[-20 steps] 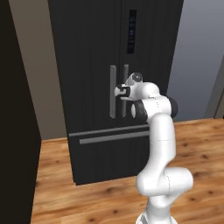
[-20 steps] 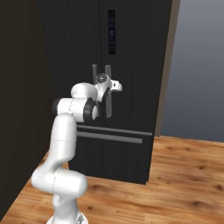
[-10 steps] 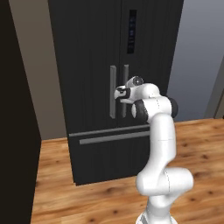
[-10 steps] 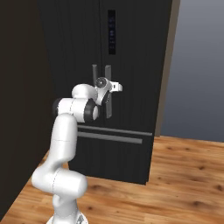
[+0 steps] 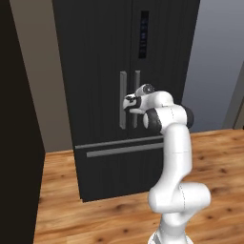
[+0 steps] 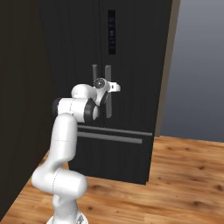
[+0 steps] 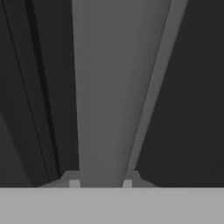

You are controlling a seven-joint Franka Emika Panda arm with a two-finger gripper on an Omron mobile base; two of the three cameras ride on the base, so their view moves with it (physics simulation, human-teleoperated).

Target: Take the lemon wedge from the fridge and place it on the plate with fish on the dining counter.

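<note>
The black fridge (image 5: 105,47) (image 6: 135,48) stands in front of me with both doors closed, so the lemon wedge is hidden. My gripper (image 5: 129,103) (image 6: 107,90) is at the pair of grey vertical bar handles, on the right-hand handle (image 5: 137,82) (image 6: 108,74). In the hand view that handle (image 7: 113,87) runs up the middle, and my gripper (image 7: 100,182) has its two fingertips (image 7: 74,182) pressed against its sides, shut on it. The plate with fish and the dining counter are out of view.
The fridge's bottom drawer (image 5: 119,167) with its long bar handle (image 5: 124,149) sits below my hand. A dark tall panel (image 5: 19,143) flanks the fridge on the left, a grey wall (image 6: 197,65) on the right. Wooden floor (image 6: 183,183) spreads in front.
The fingers have closed in from wide open onto the right-hand fridge handle. The hand has moved down a little and the base has stayed in place.
</note>
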